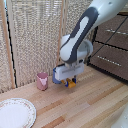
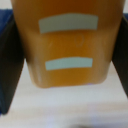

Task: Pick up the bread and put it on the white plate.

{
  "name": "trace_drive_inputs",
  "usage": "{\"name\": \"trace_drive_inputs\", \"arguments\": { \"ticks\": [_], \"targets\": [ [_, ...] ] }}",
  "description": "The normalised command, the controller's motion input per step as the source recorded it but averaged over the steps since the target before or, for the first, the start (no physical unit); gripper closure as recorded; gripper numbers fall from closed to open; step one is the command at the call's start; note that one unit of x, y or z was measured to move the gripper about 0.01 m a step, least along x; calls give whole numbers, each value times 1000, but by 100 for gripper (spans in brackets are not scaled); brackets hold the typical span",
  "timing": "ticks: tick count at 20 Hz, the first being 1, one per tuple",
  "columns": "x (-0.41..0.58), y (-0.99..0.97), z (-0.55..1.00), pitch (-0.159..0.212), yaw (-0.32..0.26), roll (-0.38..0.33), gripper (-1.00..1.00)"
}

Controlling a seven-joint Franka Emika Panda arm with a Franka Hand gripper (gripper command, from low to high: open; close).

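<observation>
The toast point(image 1: 72, 84) is a small orange-yellow block between the dark-blue fingers of my clamp point(image 1: 69, 82), low over the worktable point(image 1: 90, 107). It does not touch the wood. In the wrist view the toast point(image 2: 67, 50) fills most of the picture, with two pale stripes on it. The dark fingers point(image 2: 10, 65) press against both of its sides, so my clamp point(image 2: 65, 65) is shut on it. The white crockery point(image 1: 15, 113), a large round plate with a speckled rim, lies at the exterior view's lower left, well away from the clamp.
A pink cup point(image 1: 42, 81) stands on the worktable just to the exterior view's left of the clamp, between it and the plate. A dark brown drawer cabinet point(image 1: 113, 47) stands at the right. A pale woven screen point(image 1: 30, 35) stands behind.
</observation>
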Motion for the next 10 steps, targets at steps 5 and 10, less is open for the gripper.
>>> {"name": "trace_drive_inputs", "arguments": {
  "ticks": [5,10],
  "targets": [
    [158,715,757,142,58,47,100],
    [113,871,566,77,6,50,100]
  ]
}}
